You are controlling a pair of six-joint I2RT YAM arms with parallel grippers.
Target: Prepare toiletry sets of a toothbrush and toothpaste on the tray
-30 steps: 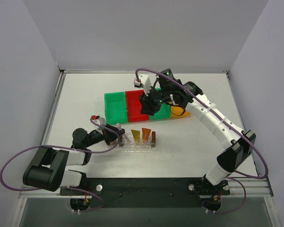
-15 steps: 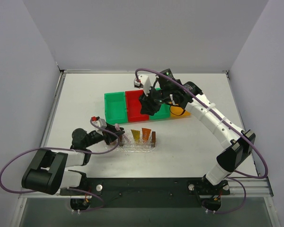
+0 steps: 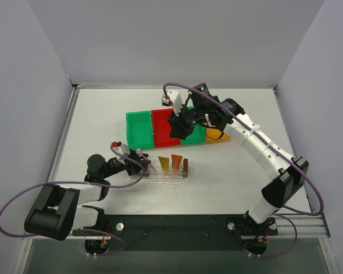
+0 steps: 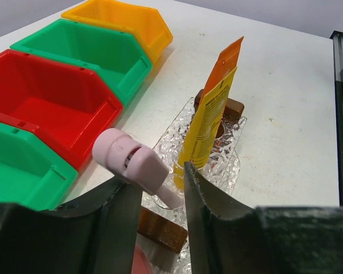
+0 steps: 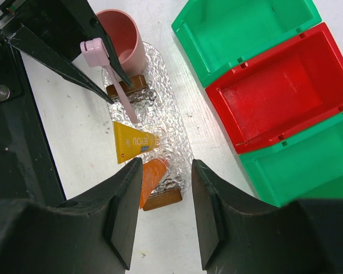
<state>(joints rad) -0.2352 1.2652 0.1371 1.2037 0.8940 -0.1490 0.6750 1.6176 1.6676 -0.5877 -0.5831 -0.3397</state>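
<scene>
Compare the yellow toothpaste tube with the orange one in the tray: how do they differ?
Colour: the yellow tube is yellow with printed lettering, while the orange tube is orange with no print that can be made out.
Place: the yellow tube stands next to the toothbrush, while the orange tube stands beyond it, nearest the brown handle block at that end.
Shared: both are tapered tubes standing in the clear tray.

The overhead camera looks down from behind; both wrist cameras closely frame the tray (image 5: 167, 117).
</scene>
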